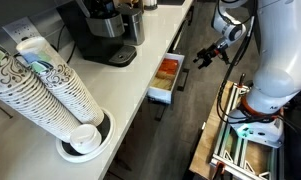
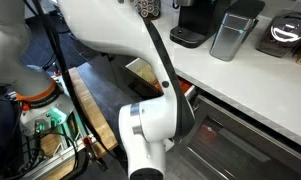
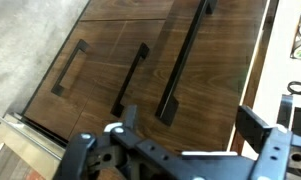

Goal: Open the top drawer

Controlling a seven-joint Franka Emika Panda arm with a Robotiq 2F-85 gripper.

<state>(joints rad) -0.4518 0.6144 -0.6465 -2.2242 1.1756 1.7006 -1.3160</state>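
Drawer [image 1: 165, 79]: pulled out past counter [image 1: 135, 85] edge, orange-red contents showing
Gripper [image 1: 207, 54]: jaws spread wide, empty, near drawer's side, not touching
Room: bare floor [image 1: 185, 120] between drawer front and arm base
Below: dark cabinet fronts [image 3: 120, 50], bar handles

We read no text, label, brand or number in any view. Paper cup stacks [image 1: 48, 88], left of frame in exterior view: printed pattern only, no words we can make out. Coffee machine [image 1: 102, 30], top of frame: no legible badge; same machine [image 2: 195, 20] too small to read. Dark cabinet fronts [image 3: 120, 50] in wrist view: no markings readable.
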